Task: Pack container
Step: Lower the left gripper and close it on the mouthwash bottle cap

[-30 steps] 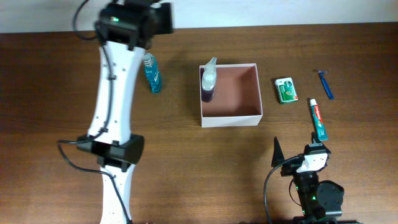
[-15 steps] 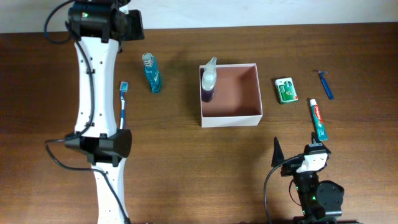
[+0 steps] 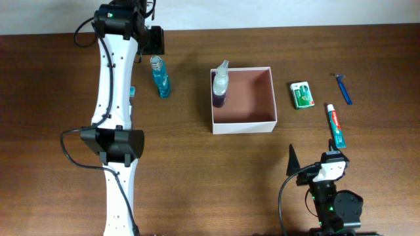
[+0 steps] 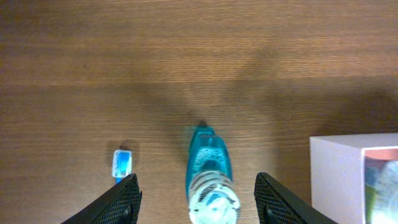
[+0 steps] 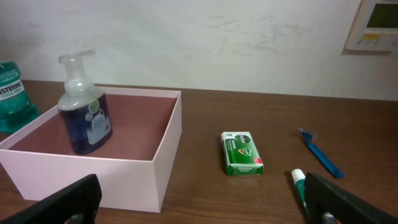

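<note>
Two tools, both empty. Left tool hangs over the teal mouthwash bottle, jaws partly spread, one finger on each side with clear gaps and no contact. Right tool hangs well above the near edge of the worktop, jaws spread wide, touching nothing. Container mid-worktop, pump bottle upright against its left wall.

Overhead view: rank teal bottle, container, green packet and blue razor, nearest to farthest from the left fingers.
Measured from the left gripper, at the upper left of the view:
1. teal bottle, just below it
2. container, centre of the view
3. green packet, right of the container
4. blue razor, far right
</note>
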Robot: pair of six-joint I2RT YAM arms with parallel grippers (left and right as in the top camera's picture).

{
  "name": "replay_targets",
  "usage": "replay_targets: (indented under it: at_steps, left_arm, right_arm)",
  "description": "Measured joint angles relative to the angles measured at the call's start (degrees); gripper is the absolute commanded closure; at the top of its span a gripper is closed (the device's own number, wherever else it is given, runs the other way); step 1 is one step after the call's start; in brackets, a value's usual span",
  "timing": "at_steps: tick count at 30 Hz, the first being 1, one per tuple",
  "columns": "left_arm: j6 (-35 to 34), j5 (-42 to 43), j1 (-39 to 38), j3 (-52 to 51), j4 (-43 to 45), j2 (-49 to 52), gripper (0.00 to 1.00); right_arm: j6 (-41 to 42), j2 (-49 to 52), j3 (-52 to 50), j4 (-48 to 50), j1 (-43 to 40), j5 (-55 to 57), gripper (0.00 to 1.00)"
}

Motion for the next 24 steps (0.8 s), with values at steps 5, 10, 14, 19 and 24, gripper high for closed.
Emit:
replay_targets:
  at_steps: [5, 10, 14, 19, 24]
  left_arm:
    - [0.81, 1.22, -0.11, -0.79, 0.09, 0.00, 0.40]
    - [0.94, 1.66, -0.15, -3.39, -0.20, 0.26, 0.39]
    - [0.96, 1.70, -0.39, -3.89, -0.61, 1.64, 0.40]
    - [0.96, 1.86, -0.70, -4.37, -1.01, 3.58, 0.40]
    - [0.96, 1.88, -0.85, -4.72, -1.11, 3.91, 0.40]
  right_arm:
    - [0.02, 0.00, 0.00, 0.00, 0.00, 0.00, 0.01]
    - [0.00, 0.00, 0.00, 0.00, 0.00, 0.00, 0.01]
    - [0.00, 0.00, 0.00, 0.00, 0.00, 0.00, 0.01]
    - [-0.02, 0.00, 0.00, 0.00, 0.00, 0.00, 0.01]
    - [0.00, 0.00, 0.00, 0.00, 0.00, 0.00, 0.01]
